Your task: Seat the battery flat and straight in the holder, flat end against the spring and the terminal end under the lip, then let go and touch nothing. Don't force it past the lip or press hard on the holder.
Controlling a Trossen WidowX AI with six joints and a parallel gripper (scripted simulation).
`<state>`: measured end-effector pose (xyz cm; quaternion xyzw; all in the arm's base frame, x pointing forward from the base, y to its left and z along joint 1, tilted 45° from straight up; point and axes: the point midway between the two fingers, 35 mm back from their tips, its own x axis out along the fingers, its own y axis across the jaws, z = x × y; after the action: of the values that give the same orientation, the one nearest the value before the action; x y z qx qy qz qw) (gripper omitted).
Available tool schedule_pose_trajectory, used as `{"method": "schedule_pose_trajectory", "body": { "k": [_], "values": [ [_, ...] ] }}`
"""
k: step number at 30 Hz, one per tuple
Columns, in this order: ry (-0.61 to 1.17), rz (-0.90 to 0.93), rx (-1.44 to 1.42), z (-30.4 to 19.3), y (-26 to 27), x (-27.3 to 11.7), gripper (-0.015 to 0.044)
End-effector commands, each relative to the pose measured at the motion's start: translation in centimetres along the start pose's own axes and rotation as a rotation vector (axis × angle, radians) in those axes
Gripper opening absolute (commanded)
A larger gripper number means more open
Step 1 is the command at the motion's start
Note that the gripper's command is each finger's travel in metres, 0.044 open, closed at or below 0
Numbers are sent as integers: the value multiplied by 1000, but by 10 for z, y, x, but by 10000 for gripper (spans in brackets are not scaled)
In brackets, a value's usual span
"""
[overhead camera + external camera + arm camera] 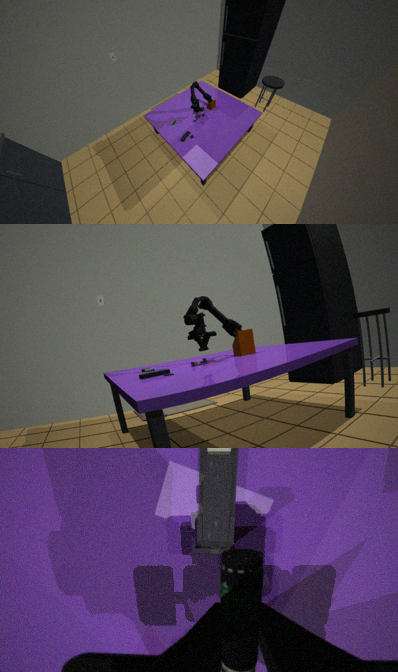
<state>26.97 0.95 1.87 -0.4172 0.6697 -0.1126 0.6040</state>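
My gripper (238, 610) (203, 348) is shut on the battery (242, 590), a dark cylinder with a bit of green on its side. The gripper hangs above the table in the exterior view. In the wrist view the battery lies lengthwise up the picture, its dark end towards the holder and a pale end at the bottom edge. The holder (216, 503) (201, 363) (196, 118) is a narrow grey tray with raised ends, on the table. In the wrist view it is ahead of the battery and slightly left; its far end is cut off. Spring and lip cannot be told apart.
On the purple table (230, 130) (280, 361) are a long black block (185, 136) (154, 374), a small dark flat piece (191, 137) (168, 374) and a small grey-green object (175, 122) (148, 369). An orange block (211, 104) (245, 343) stands by the arm's base.
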Motion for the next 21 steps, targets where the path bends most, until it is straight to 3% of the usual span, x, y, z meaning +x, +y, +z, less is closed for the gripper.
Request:
{"method": "schedule_pose_trajectory", "body": {
  "k": [1,9,21],
  "values": [
    [-1,3,20,26,3,-2,59],
    [-7,0,53,68,10,-2,59],
    [116,3,59,66,11,17,59]
  ]
}}
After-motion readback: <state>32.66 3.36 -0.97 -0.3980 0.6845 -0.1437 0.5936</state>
